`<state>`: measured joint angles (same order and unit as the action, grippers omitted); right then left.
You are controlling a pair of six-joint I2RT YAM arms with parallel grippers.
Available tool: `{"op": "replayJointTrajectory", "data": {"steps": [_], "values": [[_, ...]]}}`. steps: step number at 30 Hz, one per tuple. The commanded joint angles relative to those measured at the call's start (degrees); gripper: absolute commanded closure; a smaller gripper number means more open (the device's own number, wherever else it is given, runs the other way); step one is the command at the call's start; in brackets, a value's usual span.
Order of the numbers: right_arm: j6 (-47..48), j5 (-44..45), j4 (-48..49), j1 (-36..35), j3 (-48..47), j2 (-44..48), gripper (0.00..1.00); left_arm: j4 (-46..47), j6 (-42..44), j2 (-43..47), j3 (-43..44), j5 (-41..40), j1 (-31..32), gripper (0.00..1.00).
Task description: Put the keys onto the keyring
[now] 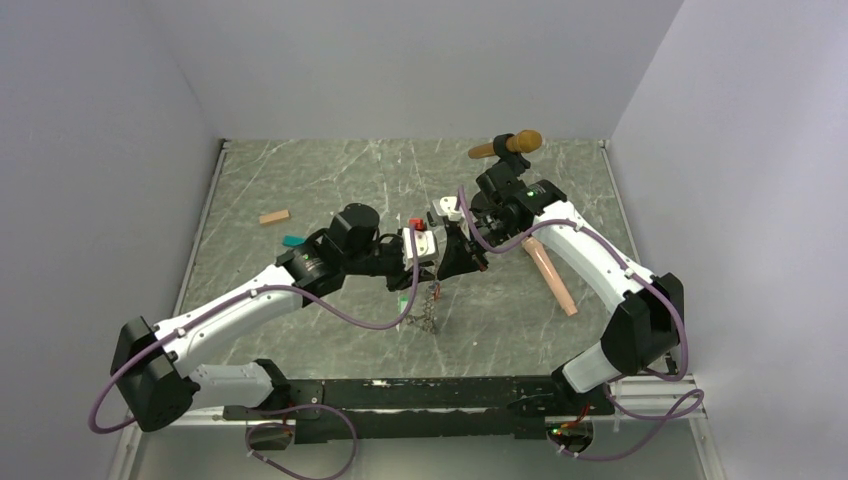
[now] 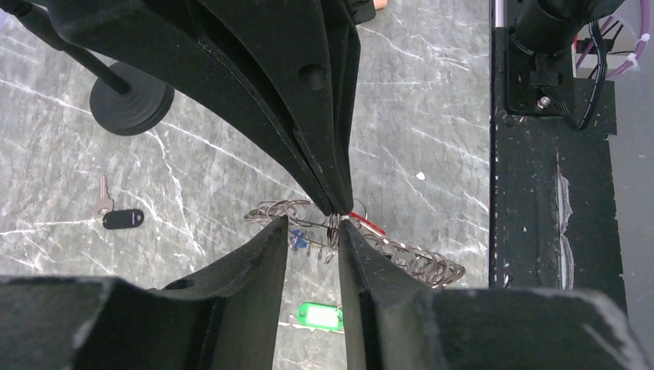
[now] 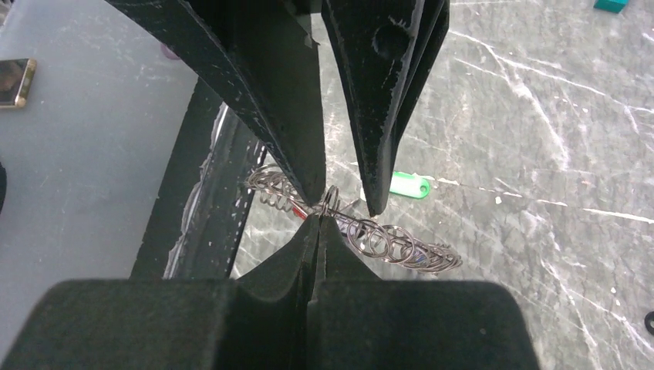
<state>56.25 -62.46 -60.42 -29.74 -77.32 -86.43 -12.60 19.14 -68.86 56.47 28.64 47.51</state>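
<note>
Grey chain keyring (image 3: 385,245) is hanging between two grippers: the right gripper (image 3: 316,220) is pinching it with fingers pressed together, and the left gripper (image 2: 312,223) is standing narrowly parted around it. One green-tagged key (image 2: 318,316) is lying on the table (image 2: 432,116) below.

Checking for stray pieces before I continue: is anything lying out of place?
Yes. A black-tagged key lies alone on the table by the stand base, well apart from the keyring pinched in the right claw. The green tag lies below it, seemingly unattached.
</note>
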Motion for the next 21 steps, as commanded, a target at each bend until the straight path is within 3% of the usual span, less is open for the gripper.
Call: {"op": "replayJointTrajectory", "data": {"steps": [1, 21], "values": [[1.6, -4.1, -0.2, -0.3, -2.7, 0.1, 1.00, 3.4, -1.1, -0.8, -0.1, 2.5, 0.3, 0.68], [1.7, -4.5, -0.1, -0.1, -2.5, 0.3, 1.00, 0.3, -0.7, -2.3, 1.0, 2.7, 0.3, 0.77]]}}
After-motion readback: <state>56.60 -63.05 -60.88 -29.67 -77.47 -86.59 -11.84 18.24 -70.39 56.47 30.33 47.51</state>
